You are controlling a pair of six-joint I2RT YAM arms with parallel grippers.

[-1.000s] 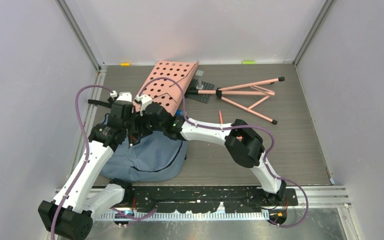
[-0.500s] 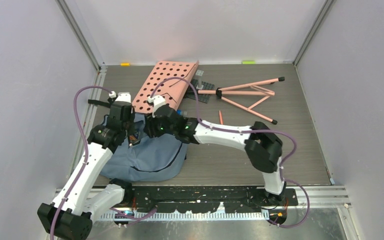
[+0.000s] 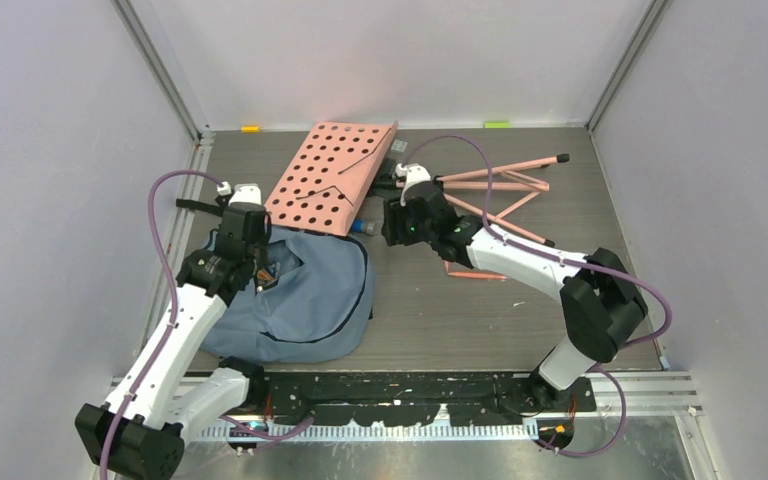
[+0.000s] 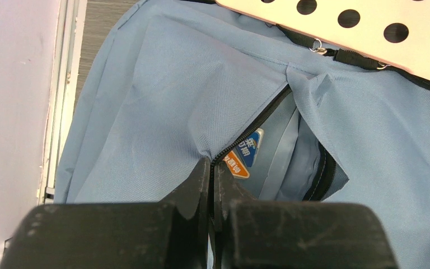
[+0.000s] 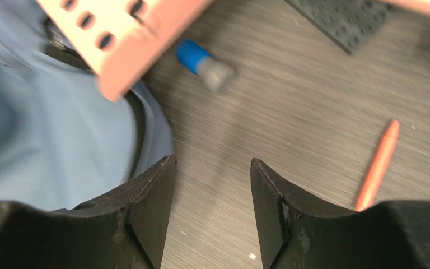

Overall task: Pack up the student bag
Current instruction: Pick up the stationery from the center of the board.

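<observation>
The blue-grey student bag [image 3: 305,300] lies at the left, its top under the edge of the pink perforated board [image 3: 335,175]. My left gripper [image 3: 258,272] is shut on the bag's black zipper edge [image 4: 241,131], next to the open slit. An orange and blue label [image 4: 243,154] shows inside the slit. My right gripper [image 3: 390,225] is open and empty, low over the table just right of the bag [image 5: 45,129]. A blue marker [image 5: 204,64] lies ahead of it and a pink pencil [image 5: 376,168] lies to its right.
A pink folding stand [image 3: 500,190] lies at the back right. A dark studded baseplate [image 3: 405,185] lies beside the board and shows in the right wrist view [image 5: 341,19]. A pencil [image 3: 475,273] lies under my right forearm. Walls close both sides.
My right gripper has pulled out from the bag's opening and swung right, over the table by the marker. My left gripper has kept its hold on the zipper edge.
</observation>
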